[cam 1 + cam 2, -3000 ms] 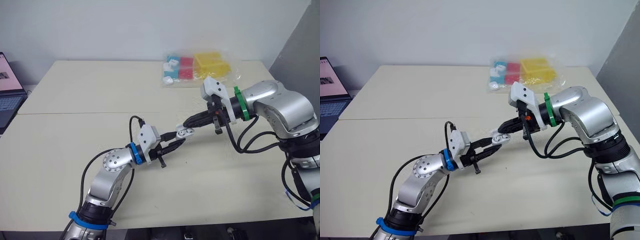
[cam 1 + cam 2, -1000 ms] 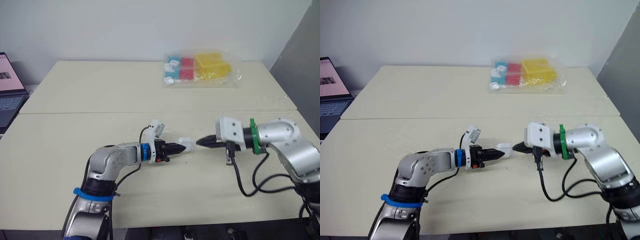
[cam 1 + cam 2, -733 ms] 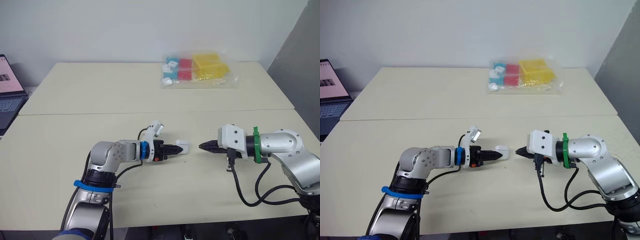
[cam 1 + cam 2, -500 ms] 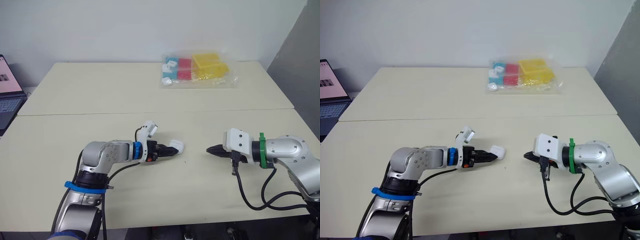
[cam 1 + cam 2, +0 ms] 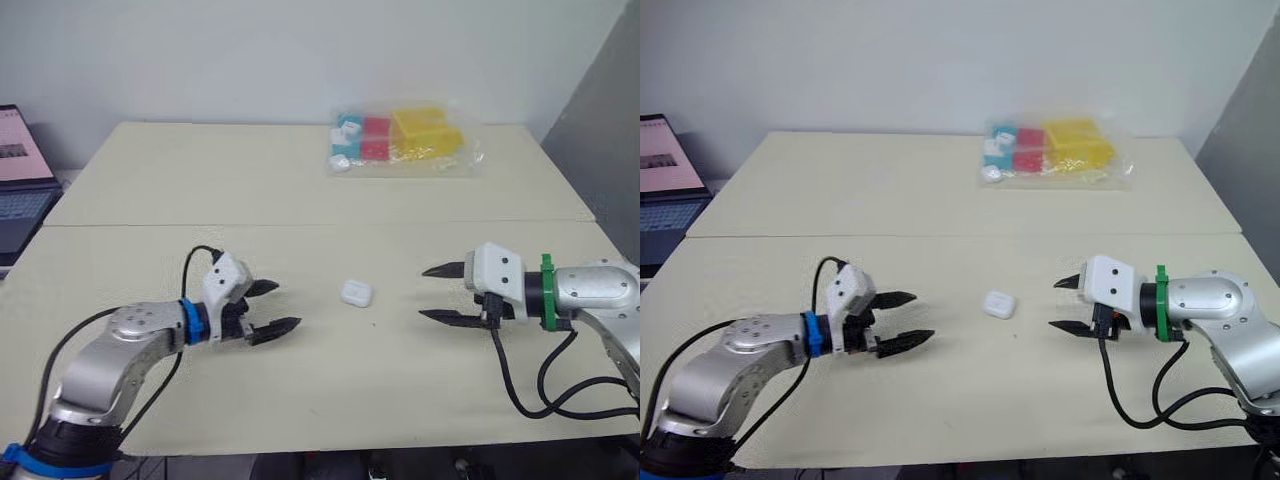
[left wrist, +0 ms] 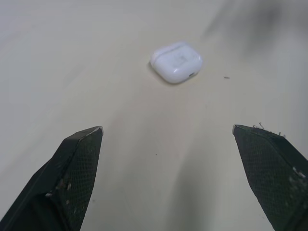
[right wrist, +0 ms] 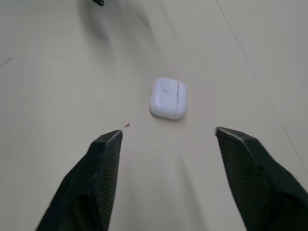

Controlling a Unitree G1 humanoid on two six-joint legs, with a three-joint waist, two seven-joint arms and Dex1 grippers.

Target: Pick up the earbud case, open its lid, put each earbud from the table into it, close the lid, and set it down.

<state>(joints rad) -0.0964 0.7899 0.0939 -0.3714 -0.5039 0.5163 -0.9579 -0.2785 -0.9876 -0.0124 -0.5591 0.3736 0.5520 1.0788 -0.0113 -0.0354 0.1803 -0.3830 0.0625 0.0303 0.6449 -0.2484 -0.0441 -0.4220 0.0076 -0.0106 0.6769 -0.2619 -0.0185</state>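
A small white earbud case [image 5: 356, 293] lies on the beige table [image 5: 300, 190] with its lid shut, between my two grippers; the case [image 6: 176, 62] is also seen from the left wrist and, as the case [image 7: 167, 98], from the right wrist. My left gripper [image 5: 274, 307] hovers to its left, open, with nothing between its fingers. On the case's other side my right gripper [image 5: 434, 293] stands open and empty too. Neither touches the case.
A clear bag [image 5: 400, 138] holding blue, red and yellow boxes lies at the table's far side. A laptop [image 5: 20, 160] sits off the table's left edge. The seam [image 5: 300, 224] between two tabletops runs across behind the case.
My left gripper has let go of the case, opened and drawn back to the left. The right gripper has opened and pulled back to the right. The case now rests on the table.
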